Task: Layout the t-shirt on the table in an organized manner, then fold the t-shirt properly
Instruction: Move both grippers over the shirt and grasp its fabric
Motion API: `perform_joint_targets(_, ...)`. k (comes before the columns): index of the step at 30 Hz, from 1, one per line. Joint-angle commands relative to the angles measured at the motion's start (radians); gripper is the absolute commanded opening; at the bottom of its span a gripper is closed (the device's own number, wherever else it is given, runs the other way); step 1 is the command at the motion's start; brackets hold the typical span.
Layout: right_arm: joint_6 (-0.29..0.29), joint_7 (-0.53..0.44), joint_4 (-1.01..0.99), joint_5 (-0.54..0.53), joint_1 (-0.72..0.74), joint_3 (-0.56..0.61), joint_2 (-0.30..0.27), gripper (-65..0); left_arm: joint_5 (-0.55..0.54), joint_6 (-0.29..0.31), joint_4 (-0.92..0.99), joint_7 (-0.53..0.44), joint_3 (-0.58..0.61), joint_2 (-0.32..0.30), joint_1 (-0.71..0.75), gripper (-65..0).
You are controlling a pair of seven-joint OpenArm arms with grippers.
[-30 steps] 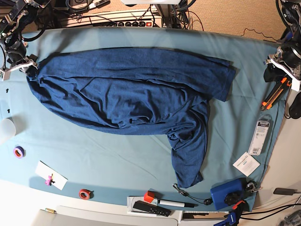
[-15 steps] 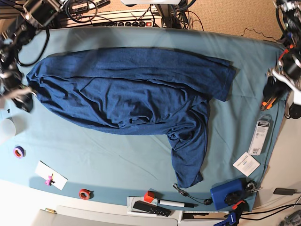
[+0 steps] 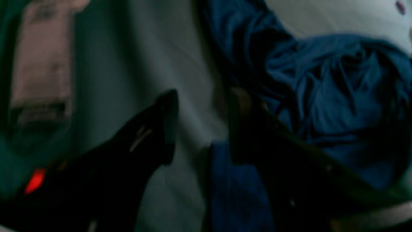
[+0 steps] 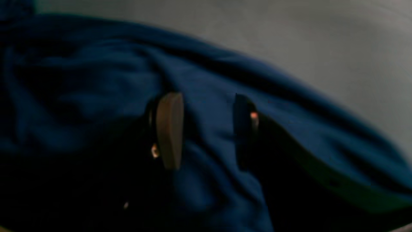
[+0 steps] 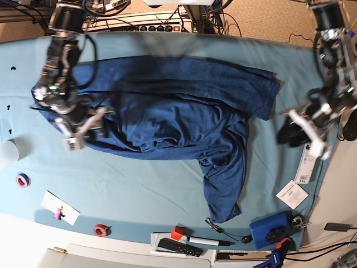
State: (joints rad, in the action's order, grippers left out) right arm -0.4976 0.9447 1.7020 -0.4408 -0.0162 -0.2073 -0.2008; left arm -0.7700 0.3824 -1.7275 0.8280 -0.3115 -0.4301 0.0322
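Note:
The dark navy t-shirt (image 5: 173, 106) lies rumpled across the middle of the table (image 5: 139, 184), one sleeve pointing right (image 5: 262, 92) and a long part trailing toward the front edge (image 5: 223, 190). My right gripper (image 5: 89, 125) hangs over the shirt's left end. In the right wrist view it (image 4: 206, 129) is open, with only blue fabric (image 4: 209, 180) below its fingers. My left gripper (image 5: 291, 133) hovers over teal cloth just right of the shirt. The left wrist view shows it (image 3: 202, 129) open above the shirt's edge (image 3: 231, 187), holding nothing.
A white cup (image 5: 6, 153), purple tape roll (image 5: 22, 180), white card (image 5: 60, 207) and red tape roll (image 5: 101, 229) sit at the front left. A packaged item (image 5: 308, 162), a label (image 5: 292, 194) and a blue box (image 5: 269, 230) lie at the right. A power strip (image 5: 150, 25) runs along the back.
Both arms have swung in from the table's side edges. The right gripper now hangs over the shirt's left end, and the left gripper has moved in beside the shirt's right side. Neither holds anything.

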Motion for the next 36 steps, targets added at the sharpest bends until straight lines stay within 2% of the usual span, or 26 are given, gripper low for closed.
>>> perform_joint_targets(1, -0.004, -0.013, 0.018, -0.005, 0.016, 0.010, 0.003, -39.7, 0.013, -0.008, -0.017, -0.036, 0.031, -0.018, -0.037, -38.6)
perform_joint_targets(5, -0.005, 0.022, 0.018, -0.006, 0.014, 0.069, 0.061, -39.7, 0.083, -0.048, 0.005, -0.044, 0.181, -0.018, -0.117, -38.6)
perform_joint_targets(8, -0.006, 0.031, 0.018, -0.003, -0.005, 0.122, 0.091, -39.7, 0.132, -0.054, 0.050, -0.083, 0.281, -0.016, -0.172, -38.6)
perform_joint_targets(10, -0.006, 0.032, 0.018, -0.003, -0.028, 0.165, 0.093, -39.7, 0.165, -0.080, 0.095, -0.113, 0.341, -0.015, -0.213, -38.6)
perform_joint_targets(13, -0.006, 0.031, 0.018, 0.023, -0.074, 0.224, 0.093, -39.7, 0.195, -0.079, 0.192, -0.142, 0.401, 0.001, -0.285, -38.6)
perform_joint_targets(15, -0.006, 0.026, 0.018, 0.041, -0.105, 0.254, 0.093, -39.7, 0.189, -0.064, 0.270, -0.142, 0.415, 0.028, -0.335, -38.6)
perform_joint_targets(20, -0.006, 0.015, 0.018, 0.068, -0.157, 0.280, 0.093, -39.7, 0.167, 0.059, 0.468, -0.129, 0.419, 0.117, -0.436, -38.2)
perform_joint_targets(24, -0.006, 0.013, 0.018, 0.068, -0.158, 0.278, 0.093, -39.7, 0.132, 0.130, 0.565, -0.071, 0.420, 0.171, -0.491, -31.0)
perform_joint_targets(29, -0.006, 0.001, 0.018, 0.068, -0.158, 0.278, 0.093, -39.7, 0.104, 0.138, 0.583, -0.063, 0.421, 0.209, -0.514, -30.7)
perform_joint_targets(31, -0.006, 0.000, 0.018, 0.068, -0.158, 0.278, 0.093, -39.7, 0.113, 0.127, 0.583, -0.066, 0.421, 0.223, -0.513, -35.2)
perform_joint_targets(34, -0.006, -0.001, 0.018, 0.068, -0.158, 0.278, 0.093, -39.7, 0.131, 0.116, 0.583, -0.068, 0.421, 0.246, -0.512, -50.3)
perform_joint_targets(36, -0.005, 0.000, 0.018, 0.068, -0.158, 0.278, 0.093, -39.7, 0.132, 0.116, 0.585, -0.069, 0.421, 0.258, -0.511, -53.8)
